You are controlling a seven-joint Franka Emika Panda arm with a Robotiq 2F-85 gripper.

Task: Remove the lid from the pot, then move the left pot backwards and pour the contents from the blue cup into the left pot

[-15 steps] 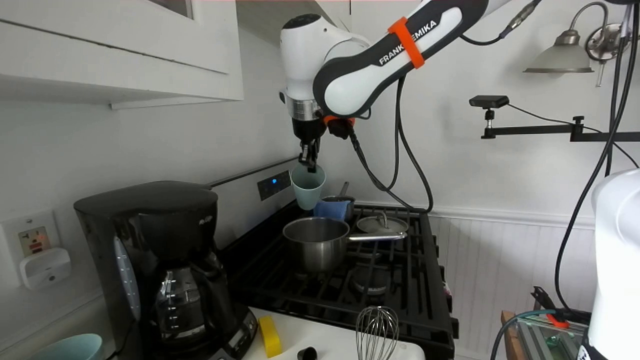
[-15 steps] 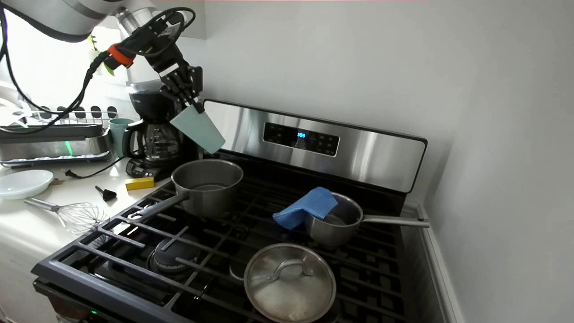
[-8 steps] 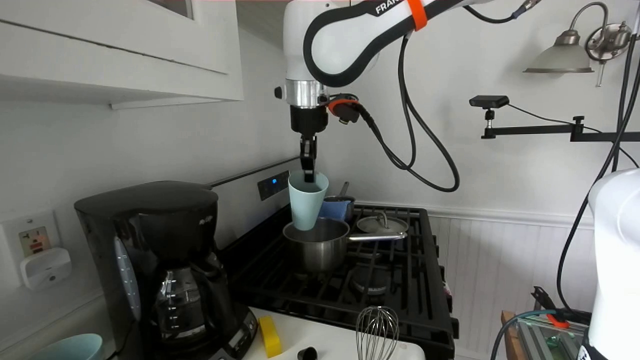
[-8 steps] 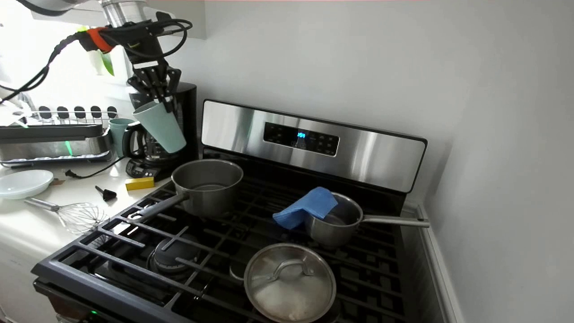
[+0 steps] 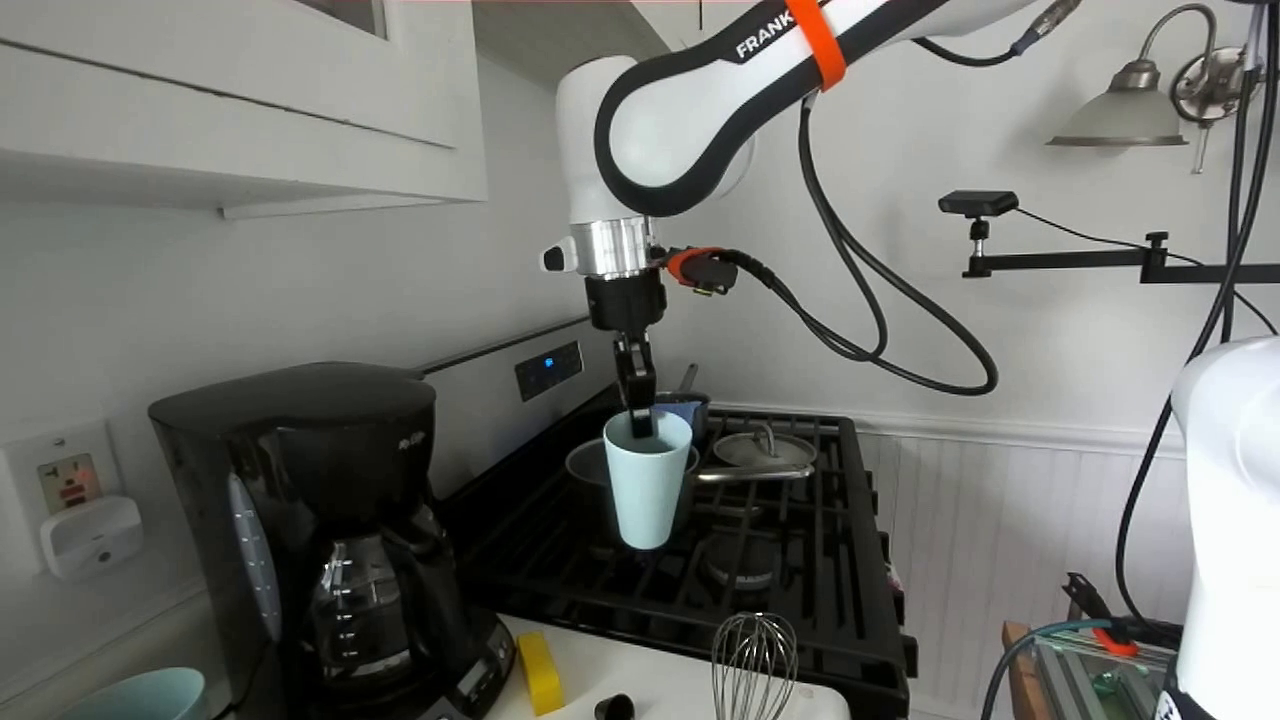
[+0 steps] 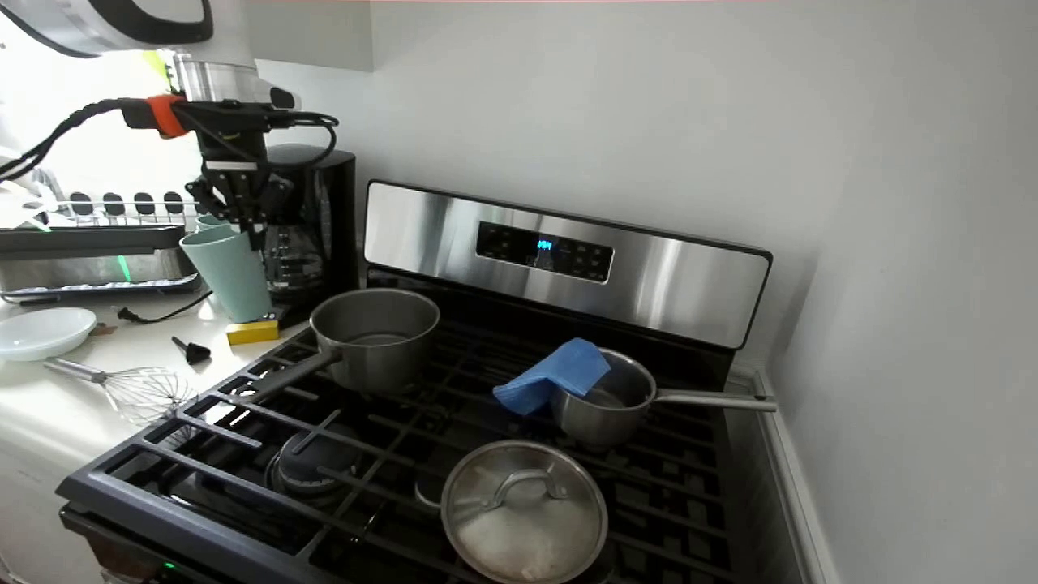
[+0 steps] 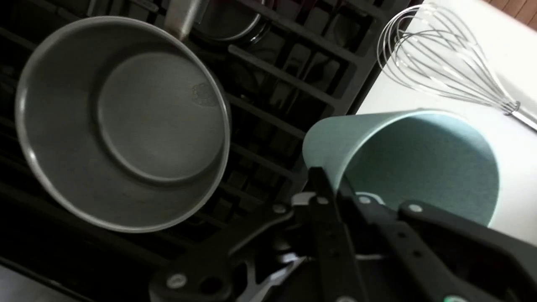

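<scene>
cup: pale blue-green (darker inside) | left pot: grey | claw: black

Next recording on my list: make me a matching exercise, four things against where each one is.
Things
1. pale blue tumbler
2. blue cloth
3. wire whisk
4. saucepan lid

Places
A. on the white countertop
B. lying on the stove grates
C. pinched at its rim by the gripper
D. draped over the rim of the smaller saucepan

Pairs: 1-C; 2-D; 3-A; 4-B

A stove and coffee maker mark a kitchen.
</scene>
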